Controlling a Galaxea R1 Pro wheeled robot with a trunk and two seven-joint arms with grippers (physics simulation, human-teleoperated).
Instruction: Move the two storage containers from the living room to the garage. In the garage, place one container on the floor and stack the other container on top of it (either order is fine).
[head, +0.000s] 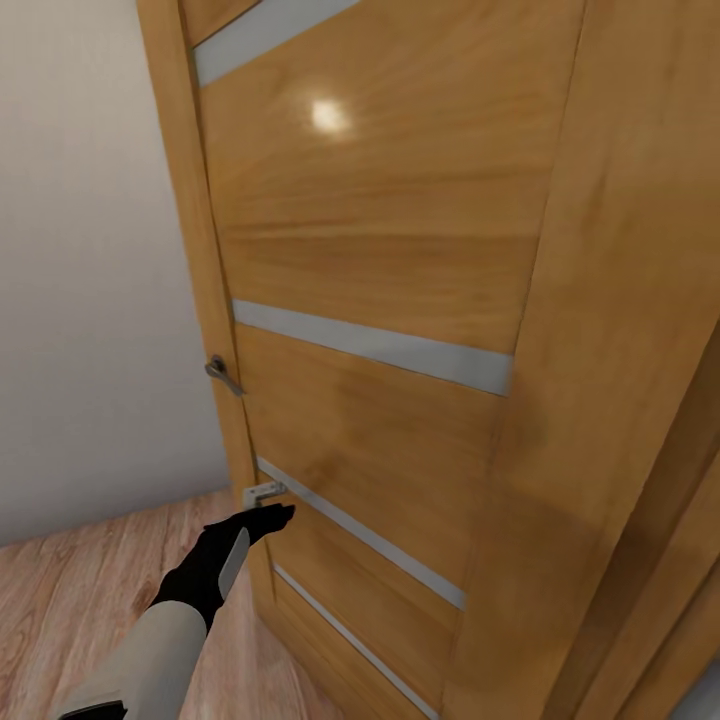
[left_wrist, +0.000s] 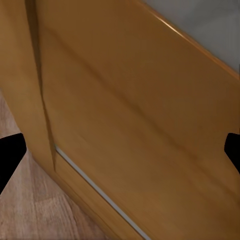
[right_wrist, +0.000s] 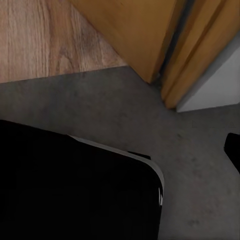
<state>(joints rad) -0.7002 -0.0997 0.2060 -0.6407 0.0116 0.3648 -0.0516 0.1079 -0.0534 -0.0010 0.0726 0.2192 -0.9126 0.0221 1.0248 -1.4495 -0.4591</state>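
Your head view is evenly and brightly lit, with one soft round glare spot high on the glossy wooden door (head: 400, 250), well above your left gripper (head: 272, 520); it points to a light source on your side of the panel. The wall (head: 90, 280) beside the door shades gently darker toward the wood plank floor (head: 90, 580). Just ahead of the left fingertips (left_wrist: 9, 152), the wood grain is smeared and soft, with no cast shadow you can trace. The right wrist picture is dimmer: a large unlit black mass (right_wrist: 70, 185) close to the lens, and the dark concrete floor (right_wrist: 195, 165) beyond looks flat, mottled, slightly blurred.
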